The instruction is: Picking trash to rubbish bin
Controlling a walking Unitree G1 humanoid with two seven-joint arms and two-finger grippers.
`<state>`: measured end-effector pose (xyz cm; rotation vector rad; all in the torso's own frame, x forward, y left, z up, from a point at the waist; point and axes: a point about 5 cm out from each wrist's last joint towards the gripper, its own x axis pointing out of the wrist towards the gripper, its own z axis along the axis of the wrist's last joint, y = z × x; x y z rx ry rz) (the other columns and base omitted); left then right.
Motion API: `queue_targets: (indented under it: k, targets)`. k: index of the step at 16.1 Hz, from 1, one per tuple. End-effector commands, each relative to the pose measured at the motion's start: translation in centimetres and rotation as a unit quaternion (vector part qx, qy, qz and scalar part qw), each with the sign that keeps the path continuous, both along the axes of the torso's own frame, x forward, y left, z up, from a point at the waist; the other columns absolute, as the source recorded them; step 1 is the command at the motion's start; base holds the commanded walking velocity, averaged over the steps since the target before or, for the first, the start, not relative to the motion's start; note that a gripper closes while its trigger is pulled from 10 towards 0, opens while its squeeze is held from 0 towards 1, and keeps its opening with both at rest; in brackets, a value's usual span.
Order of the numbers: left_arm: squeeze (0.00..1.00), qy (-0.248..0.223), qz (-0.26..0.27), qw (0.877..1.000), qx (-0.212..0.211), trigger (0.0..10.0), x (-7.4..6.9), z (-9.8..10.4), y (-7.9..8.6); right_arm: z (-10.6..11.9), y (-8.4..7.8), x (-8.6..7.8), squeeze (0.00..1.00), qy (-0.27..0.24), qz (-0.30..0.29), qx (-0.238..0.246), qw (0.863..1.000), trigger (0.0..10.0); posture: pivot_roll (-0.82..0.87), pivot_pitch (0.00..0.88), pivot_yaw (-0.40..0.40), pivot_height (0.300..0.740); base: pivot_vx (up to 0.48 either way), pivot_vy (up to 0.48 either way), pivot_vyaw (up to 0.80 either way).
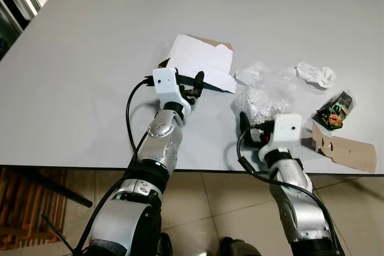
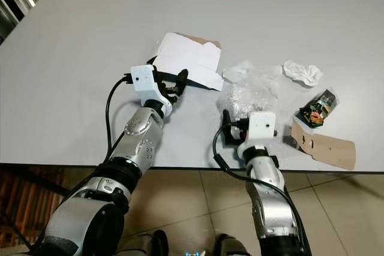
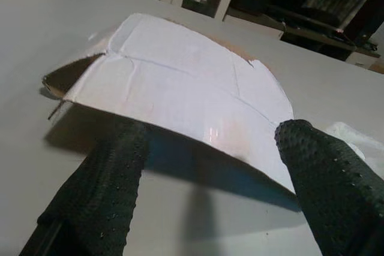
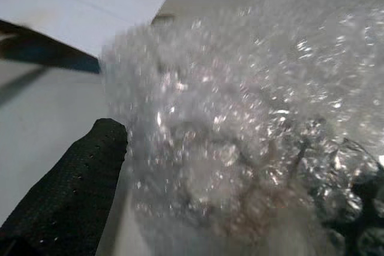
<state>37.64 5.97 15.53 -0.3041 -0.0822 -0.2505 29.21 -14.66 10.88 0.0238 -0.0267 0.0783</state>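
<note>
— Where is the trash placed relative to each pincer?

— The flattened white cardboard sheet with a brown underside (image 1: 201,61) is seen lying on the pale grey counter (image 1: 84,64), directly ahead of the left pincer (image 3: 210,190). Its raised near edge is framed by the two black fingers (image 3: 105,190), which are spread wide, one near each end of that edge. The crumpled clear bubble wrap (image 1: 264,94) is pressed up against the right pincer (image 1: 251,125); one black finger (image 4: 72,196) is shown touching its side, and the other is blurred behind the plastic, so whether the wrap is gripped cannot be told.

— And what else is laid out on the counter?

— A crumpled white tissue (image 1: 316,74) is found beyond the bubble wrap to the right. A small dark snack wrapper (image 1: 336,111) is set nearer the counter's edge, and a flat brown cardboard piece (image 1: 347,148) is laid just beside it at the front edge.

— Any containers?

— None can be made out.
</note>
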Motion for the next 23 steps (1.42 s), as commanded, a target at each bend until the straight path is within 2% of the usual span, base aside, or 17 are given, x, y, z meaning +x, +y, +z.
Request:
queue_targets:
  k: [1, 5, 10, 16, 20, 23]
  targets:
    - [0.0, 0.002, -0.021, 1.0, -0.021, 10.0, -0.4, 0.5, -2.5, 0.0, 0.1, -0.4, 0.0, 0.003, 0.005, -0.004, 1.0, 10.0, -0.13, 0.2, 0.006, 0.74, 0.0, 0.0, 0.0]
    - [0.0, 0.013, -0.012, 1.0, -0.025, 10.0, 0.1, 0.6, -2.2, -0.1, -0.1, -1.4, 0.0, 0.009, 0.004, -0.004, 1.0, 10.0, -0.15, 0.235, -0.009, 0.74, 0.0, 0.0, 0.0]
    - [0.0, 0.0, -0.017, 1.0, -0.026, 10.0, 0.4, 1.2, -2.3, -0.1, -0.2, -2.2, 0.0, 0.015, 0.003, -0.004, 1.0, 10.0, -0.16, 0.253, -0.017, 0.74, 0.0, 0.0, 0.0]
    - [0.0, 0.004, -0.015, 1.0, -0.003, 10.0, 0.9, 1.5, -2.2, -0.1, 0.0, -3.5, 0.0, 0.026, 0.002, 0.0, 1.0, 10.0, -0.18, 0.287, -0.023, 0.74, 0.0, 0.0, 0.0]
    - [0.0, 0.015, -0.004, 0.999, 0.035, 10.0, 1.5, 1.9, -1.6, -0.4, 0.2, -4.7, 0.0, 0.039, -0.002, 0.005, 0.999, 10.0, -0.21, 0.321, -0.016, 0.74, 0.0, 0.0, 0.0]
    - [0.0, 0.005, 0.005, 0.998, 0.057, 10.0, 1.9, 2.8, -1.3, -0.7, 0.3, -5.6, 0.0, 0.048, -0.007, 0.01, 0.999, 10.0, -0.21, 0.33, -0.008, 0.74, 0.0, 0.0, 0.0]
